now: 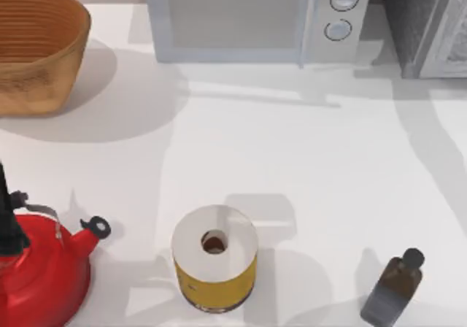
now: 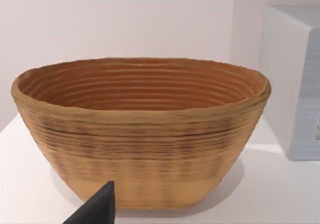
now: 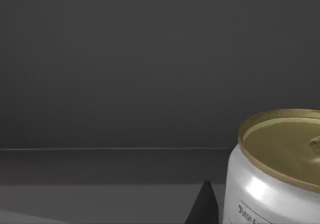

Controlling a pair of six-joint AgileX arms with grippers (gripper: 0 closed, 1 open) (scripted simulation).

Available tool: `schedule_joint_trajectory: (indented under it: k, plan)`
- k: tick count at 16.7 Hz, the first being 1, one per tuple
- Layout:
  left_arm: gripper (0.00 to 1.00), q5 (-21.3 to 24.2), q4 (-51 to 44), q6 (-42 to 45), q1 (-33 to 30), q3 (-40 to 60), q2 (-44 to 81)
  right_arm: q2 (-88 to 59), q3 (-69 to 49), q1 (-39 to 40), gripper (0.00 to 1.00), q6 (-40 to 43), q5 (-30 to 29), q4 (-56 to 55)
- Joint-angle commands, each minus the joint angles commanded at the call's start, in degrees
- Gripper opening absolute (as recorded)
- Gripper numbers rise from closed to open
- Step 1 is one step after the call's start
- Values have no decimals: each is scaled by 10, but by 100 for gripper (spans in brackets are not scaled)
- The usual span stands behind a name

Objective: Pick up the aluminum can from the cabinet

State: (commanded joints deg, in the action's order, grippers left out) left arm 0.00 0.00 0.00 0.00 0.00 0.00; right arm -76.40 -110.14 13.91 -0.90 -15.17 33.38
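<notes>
Reach-in step, grasp not yet made, as I judge it: the right wrist view looks into a dark grey interior with a flat floor and back wall, which I take to be the inside of the cabinet (image 3: 125,84), and the aluminum can (image 3: 272,174) stands upright on that floor, white-silver body, dull gold lid, close to the camera and off to one side of the frame. One dark fingertip of the right gripper (image 3: 202,204) pokes into the frame just beside the can, apart from it by a thin gap; the other finger is out of frame, so I cannot tell whether the right gripper's fingers are apart or together. Nothing reads as clamped on the can. Next move, by my estimate: shift sideways so the can sits between the fingers, advance a little, then close on the body below the lid rim and draw it out clear of the cabinet's opening. In the top view the cabinet (image 1: 430,20) sits at the table's far right corner, next to the microwave (image 1: 255,17); its door panel shows at the edge. The left gripper (image 2: 97,209) is parked low at the table's left, facing the woven basket (image 2: 140,129), one dark fingertip visible, finger state cannot be told either. Yellow roll (image 1: 214,258), red kettle (image 1: 40,272) and brown bottle (image 1: 392,287) stand along the near edge, well apart from the cabinet.
</notes>
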Motion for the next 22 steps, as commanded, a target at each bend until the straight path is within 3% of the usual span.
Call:
schedule_joint_trajectory:
  k: [5, 9, 22]
  plan:
    - [100, 0, 0, 0, 0, 0, 0, 29, 35, -10, 0, -1, 5, -16]
    - [100, 0, 0, 0, 0, 0, 0, 124, 169, -27, 0, 0, 23, -58]
    - [100, 0, 0, 0, 0, 0, 0, 630, 957, -114, 0, 6, 126, -274]
